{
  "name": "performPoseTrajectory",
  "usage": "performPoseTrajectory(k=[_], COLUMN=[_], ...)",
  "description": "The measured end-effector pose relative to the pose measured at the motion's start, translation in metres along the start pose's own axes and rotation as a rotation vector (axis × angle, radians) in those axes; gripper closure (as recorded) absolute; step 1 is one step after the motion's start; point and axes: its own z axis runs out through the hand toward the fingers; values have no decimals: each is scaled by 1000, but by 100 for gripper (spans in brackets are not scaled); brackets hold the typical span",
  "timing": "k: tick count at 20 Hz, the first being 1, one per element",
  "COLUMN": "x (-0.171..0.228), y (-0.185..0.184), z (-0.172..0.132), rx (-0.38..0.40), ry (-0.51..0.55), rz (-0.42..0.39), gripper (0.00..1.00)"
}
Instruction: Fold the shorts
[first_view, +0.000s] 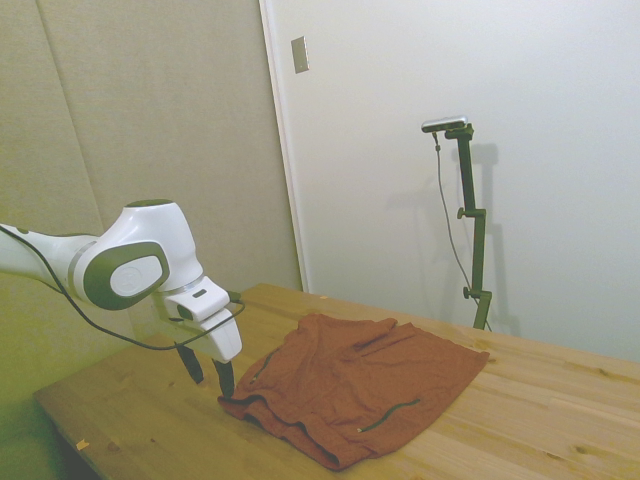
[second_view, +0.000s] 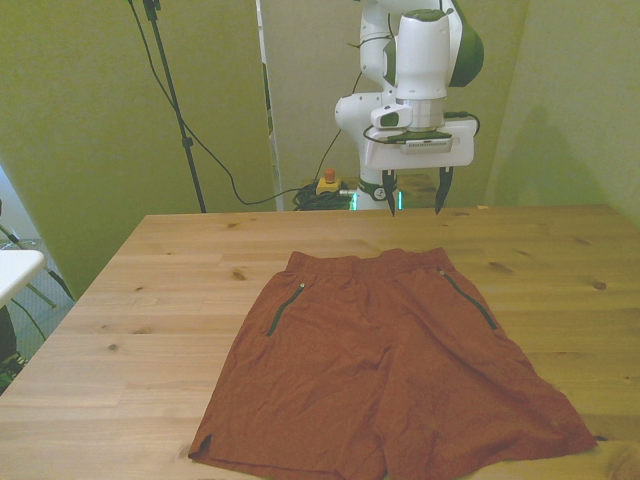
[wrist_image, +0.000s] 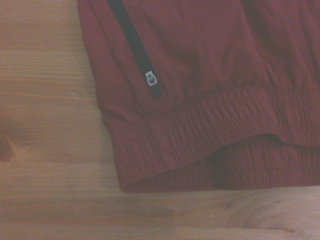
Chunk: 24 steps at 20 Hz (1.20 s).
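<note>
shorts (second_view: 385, 370) flat on table (second_view: 150, 300); tool (second_view: 415, 206) hovers above waistband, pointing down, fingers spread, holding nothing.

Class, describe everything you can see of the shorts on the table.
The shorts are rust-orange soft fabric with a gathered elastic waistband and two dark zipper pockets. They lie spread flat and unfolded on the wooden table, waistband toward the robot, leg hems toward the front camera, slightly rumpled. Only the table touches them; the open end effector hangs above the waistband edge without contact.
</note>
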Motion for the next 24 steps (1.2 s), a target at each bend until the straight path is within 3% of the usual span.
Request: performPoseTrajectory(k=[4,13,19,24], x=[-2,-47,-75,-101], y=[-9,-65,-116,-144], z=[-3,17,43,71], rx=[-17,-240,-342,-414], ry=[83,457,530,514], rz=[-13,-86,-162,-201], gripper=[0,0,0,0])
